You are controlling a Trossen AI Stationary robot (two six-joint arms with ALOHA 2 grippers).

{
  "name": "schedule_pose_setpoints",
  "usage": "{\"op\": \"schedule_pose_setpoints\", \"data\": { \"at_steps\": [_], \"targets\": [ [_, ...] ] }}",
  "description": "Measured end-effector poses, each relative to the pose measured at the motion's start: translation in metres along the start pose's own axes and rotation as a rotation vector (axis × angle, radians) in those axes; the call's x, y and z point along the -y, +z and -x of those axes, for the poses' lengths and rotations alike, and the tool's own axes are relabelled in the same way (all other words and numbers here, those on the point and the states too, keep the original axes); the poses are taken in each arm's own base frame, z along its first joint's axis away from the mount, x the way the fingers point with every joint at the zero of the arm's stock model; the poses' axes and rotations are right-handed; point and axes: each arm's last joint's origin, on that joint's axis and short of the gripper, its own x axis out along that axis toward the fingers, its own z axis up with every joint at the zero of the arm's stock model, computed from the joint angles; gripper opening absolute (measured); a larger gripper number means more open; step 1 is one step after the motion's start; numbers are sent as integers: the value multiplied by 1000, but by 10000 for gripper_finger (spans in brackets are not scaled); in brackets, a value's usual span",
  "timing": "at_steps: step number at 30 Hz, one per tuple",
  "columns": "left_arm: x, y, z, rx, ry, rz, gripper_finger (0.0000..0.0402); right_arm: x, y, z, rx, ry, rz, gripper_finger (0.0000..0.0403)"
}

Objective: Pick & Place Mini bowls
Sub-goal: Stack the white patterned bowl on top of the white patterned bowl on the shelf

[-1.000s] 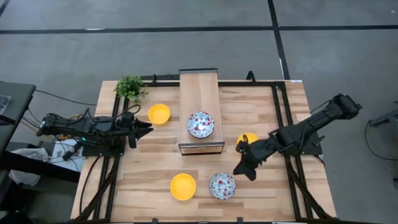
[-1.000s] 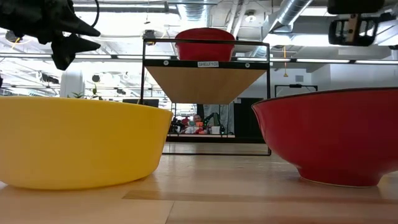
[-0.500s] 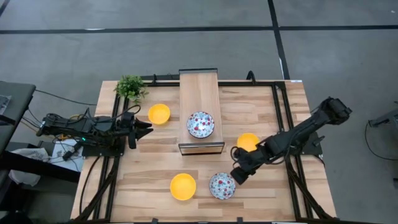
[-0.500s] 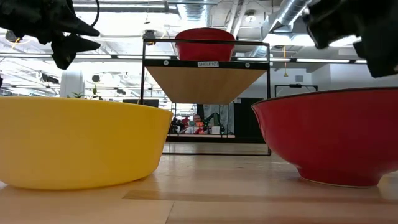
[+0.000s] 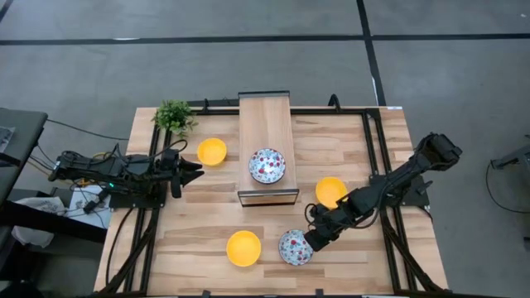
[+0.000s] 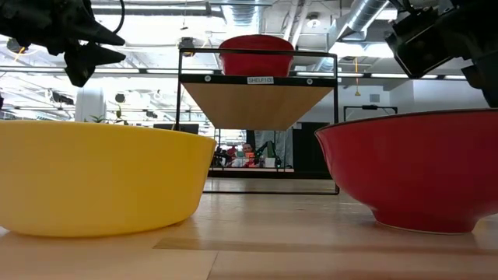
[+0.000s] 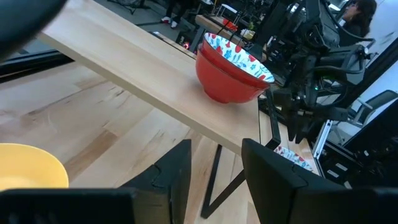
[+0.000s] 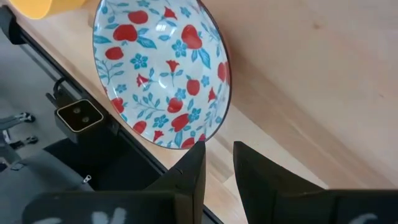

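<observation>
Right pincer (image 5: 313, 241) hangs low at the near edge of the counter (image 5: 348, 248), its fingers slightly parted just beside the rim of a floral bowl (image 5: 294, 247). On the raised wooden shelf (image 5: 267, 124) sits another floral bowl (image 5: 267, 165). Yellow bowls rest at (image 5: 243, 248), (image 5: 331, 190) and (image 5: 211, 151). Left pincer (image 5: 192, 172) waits by the counter's left side, fingers narrowly apart.

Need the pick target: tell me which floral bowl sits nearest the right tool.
The floral bowl on the table's front edge, beside the right tool; the other floral bowl sits up on the raised shelf.
</observation>
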Motion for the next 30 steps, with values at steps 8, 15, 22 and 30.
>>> {"op": "schedule_pose_setpoints", "data": {
  "at_steps": [8, 15, 22, 30],
  "targets": [
    [0, 0, 0, -2, 0, -1, 140, -2, -2, -2, 50, 25, -4, 72],
    [0, 0, 0, -2, 0, -1, 140, -2, -2, -2, 50, 31, -1, 85],
    [0, 0, 0, -1, 0, -8, 140, -2, -2, -2, 72, 28, -24, 150],
    [0, 0, 0, -10, -15, -30, 140, 0, 0, -2, 122, 11, -54, 189]
  ]
}}
